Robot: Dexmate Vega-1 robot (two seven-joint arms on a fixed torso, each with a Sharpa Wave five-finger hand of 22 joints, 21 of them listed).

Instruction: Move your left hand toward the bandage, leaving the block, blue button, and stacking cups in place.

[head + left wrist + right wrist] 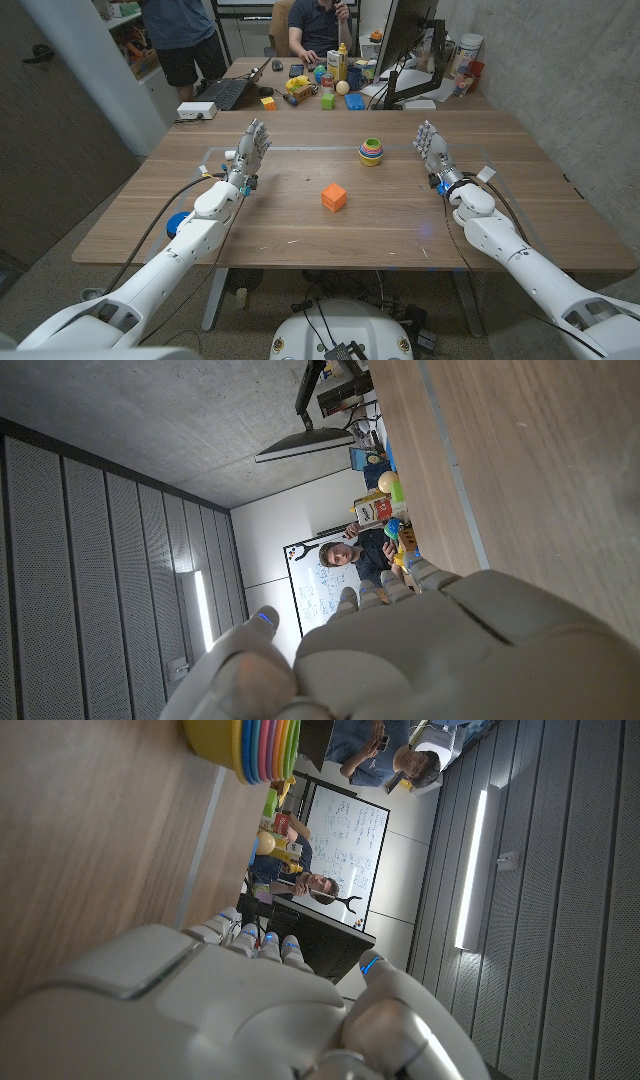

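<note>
A small white roll (229, 154), likely the bandage, lies on the table just beside my left hand (250, 150). That hand stands on its edge with fingers apart and holds nothing; its palm shows close up in the left wrist view (420, 650). An orange block (334, 197) sits mid-table. The stacking cups (371, 151), also in the right wrist view (255, 748), stand further back, left of my right hand (432, 150). The right hand (230, 1010) is upright, fingers apart, empty. A blue button (177, 223) peeks out beside my left forearm, partly hidden by it.
The wooden table (400, 225) has a taped line across its far part. Behind it stands a second desk with a keyboard (222, 93), toys (320, 85) and a monitor (400, 40). People (318, 25) are behind that desk.
</note>
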